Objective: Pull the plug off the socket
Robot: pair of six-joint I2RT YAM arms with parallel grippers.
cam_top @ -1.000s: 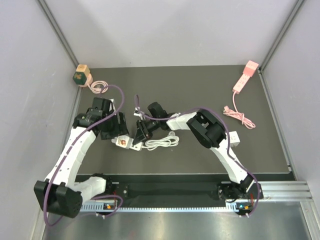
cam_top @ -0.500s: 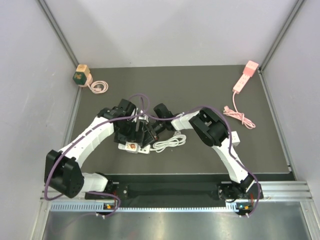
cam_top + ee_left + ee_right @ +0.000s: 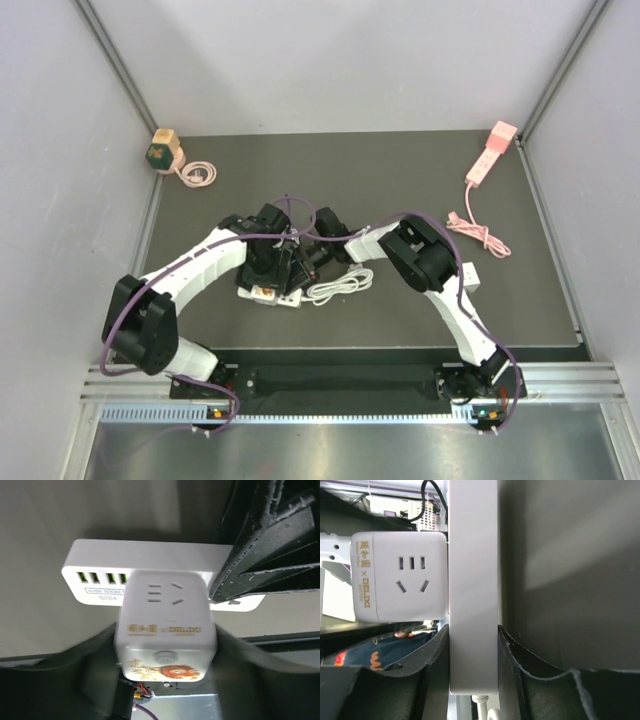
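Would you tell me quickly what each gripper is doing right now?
Left gripper: around the plug; clamped or not cannot be told.
Right gripper: closed on the strip.

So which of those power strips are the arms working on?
The white power strip in the middle, gripped by the right gripper, a cube plug on it. The pink strip lies untouched in the far corner.

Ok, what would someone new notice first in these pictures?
At the middle of the dark table, a white power strip carries a cube adapter plugged into it. The right claw clamps the strip from both sides, and the left claw flanks the cube. A pink power strip lies at the far right corner.
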